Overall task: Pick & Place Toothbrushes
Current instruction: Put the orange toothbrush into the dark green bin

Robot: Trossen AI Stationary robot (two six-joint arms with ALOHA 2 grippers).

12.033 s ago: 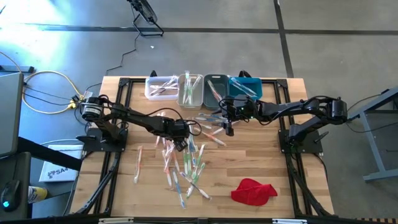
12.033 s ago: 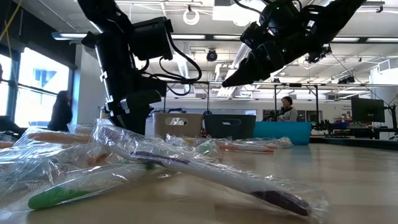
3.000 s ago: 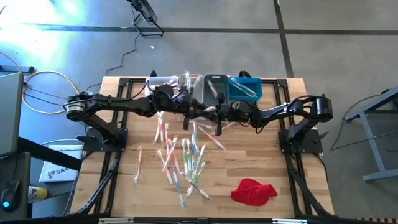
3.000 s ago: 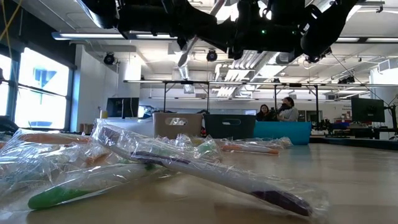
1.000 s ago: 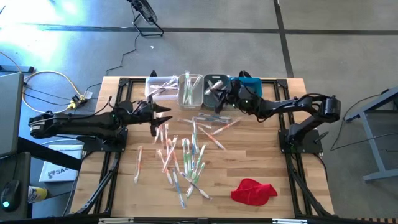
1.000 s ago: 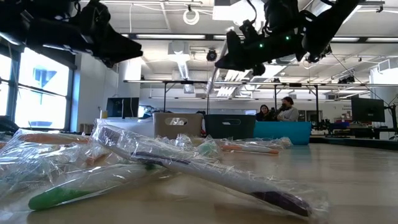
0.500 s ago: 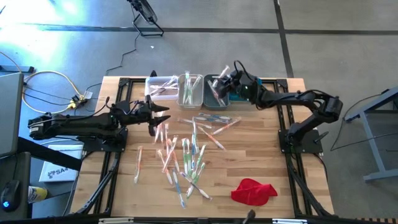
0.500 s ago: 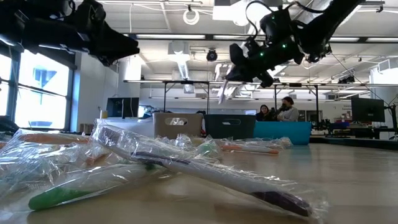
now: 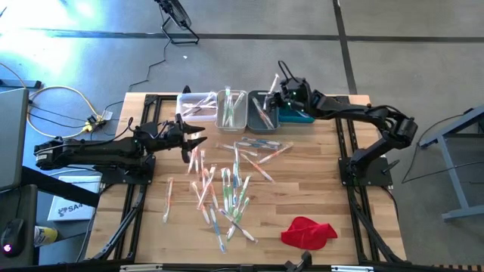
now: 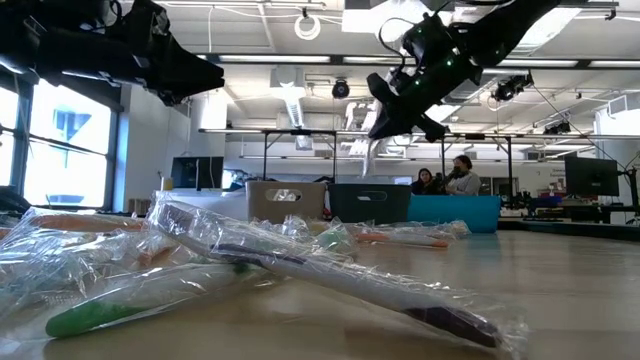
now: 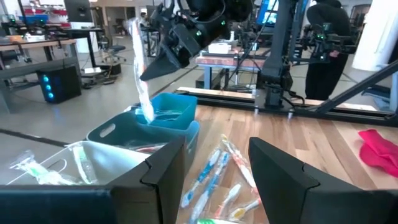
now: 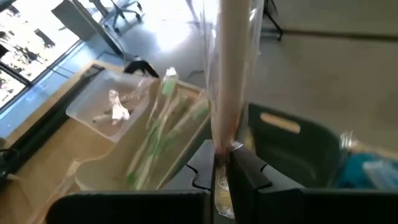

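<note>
Many wrapped toothbrushes lie loose on the middle of the wooden table, also close to the low view's camera. My right gripper hangs above the grey bin and blue bin at the far edge, shut on one pale toothbrush in a clear wrapper. Over the pile's left end, my left gripper stands open and holds nothing. My right gripper pinches the wrapped toothbrush near one end between its two fingers. The brush runs on lengthwise past the fingertips. It is lifted clear, and in the left wrist view it stands nearly upright over the bins.
Four bins stand in a row along the far edge: white, beige with green brushes, grey and blue. A red cloth lies at the near right. Bare wood lies to the right of the pile. People stand in the room behind.
My right gripper has closed on the toothbrush and carried it up and toward the table's far edge, to above the gap between the grey and blue bins. The brush is still in its hold, clear of everything.
</note>
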